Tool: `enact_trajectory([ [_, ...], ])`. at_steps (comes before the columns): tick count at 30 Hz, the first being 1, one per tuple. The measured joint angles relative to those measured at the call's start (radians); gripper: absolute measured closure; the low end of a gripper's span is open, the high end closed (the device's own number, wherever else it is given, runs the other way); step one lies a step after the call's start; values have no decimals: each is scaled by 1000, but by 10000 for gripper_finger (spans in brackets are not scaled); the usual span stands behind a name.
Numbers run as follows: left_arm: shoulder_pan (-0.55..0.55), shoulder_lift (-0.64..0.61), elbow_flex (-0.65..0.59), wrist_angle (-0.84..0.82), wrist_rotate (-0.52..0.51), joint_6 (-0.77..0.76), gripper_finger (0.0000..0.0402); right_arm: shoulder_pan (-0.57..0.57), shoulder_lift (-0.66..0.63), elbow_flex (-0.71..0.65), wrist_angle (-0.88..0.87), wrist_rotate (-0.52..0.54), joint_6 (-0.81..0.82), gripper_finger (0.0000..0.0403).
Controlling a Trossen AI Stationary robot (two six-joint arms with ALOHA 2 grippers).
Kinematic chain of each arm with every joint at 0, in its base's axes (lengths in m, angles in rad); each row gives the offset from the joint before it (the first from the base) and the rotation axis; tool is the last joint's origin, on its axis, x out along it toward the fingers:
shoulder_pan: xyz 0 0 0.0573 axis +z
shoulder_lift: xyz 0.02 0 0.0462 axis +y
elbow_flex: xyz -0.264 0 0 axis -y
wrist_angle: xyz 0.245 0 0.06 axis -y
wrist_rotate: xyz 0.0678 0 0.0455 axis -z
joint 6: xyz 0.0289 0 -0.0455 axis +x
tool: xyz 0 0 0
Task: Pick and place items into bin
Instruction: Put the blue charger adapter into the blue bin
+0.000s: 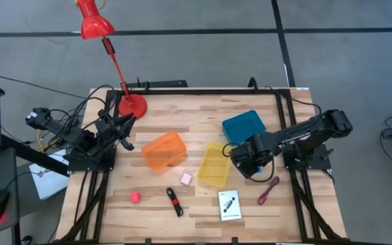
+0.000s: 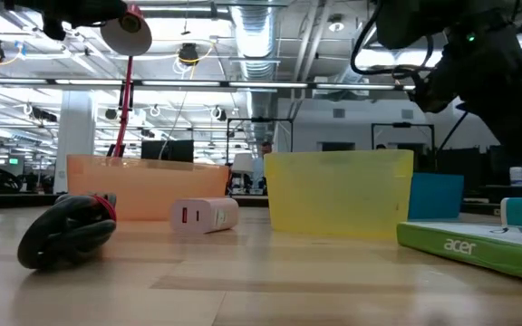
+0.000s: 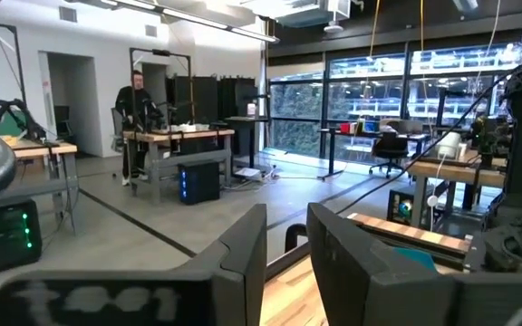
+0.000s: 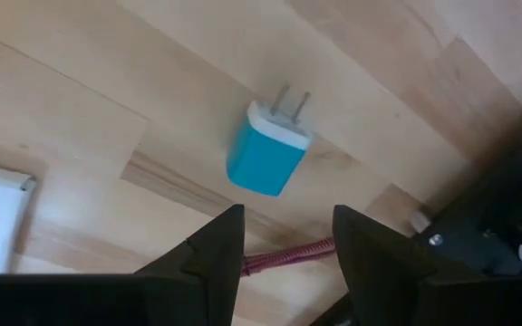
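The wooden slatted table [image 1: 203,204] carries three plastic bins: a blue open bin [image 1: 244,126] toward the right of the far edge, an orange translucent bin [image 1: 163,150] near the centre, and a yellow translucent bin [image 1: 214,163] just right of it. None of them visibly holds an item, so the task looks barely begun.

Left on the table are a thin white-topped box with a black picture [image 1: 230,205] near the front edge, a bundled black cable with a red tie left of it, a dark red coiled cord [image 1: 269,190] toward the right edge, a pale pink cube [image 1: 186,178] just before the yellow bin, a pink cube [image 1: 135,197] toward the front left, and a small blue wall-plug charger [image 4: 267,151] lying on its side under the right arm.

The right gripper [image 4: 284,240] hangs over that charger, fingers spread and holding nothing; the cord runs just beside it. The left gripper [image 3: 286,237] waits at the left edge, fingers parted and empty.

The red desk lamp [image 1: 131,105] stands at the far left corner, well apart from the work. The yellow bin sits close beside the right gripper and could be knocked.
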Motion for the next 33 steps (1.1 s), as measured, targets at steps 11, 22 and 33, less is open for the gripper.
enact_trajectory([
  [11,0,0,0,-241,0,0,329,25,-11,0,-1,4,168,237],
  [22,0,0,0,-672,1,-1,329,91,-10,-28,78,105,410,241],
  [33,0,0,0,-1069,83,-1,329,131,-10,-81,198,109,502,222],
])
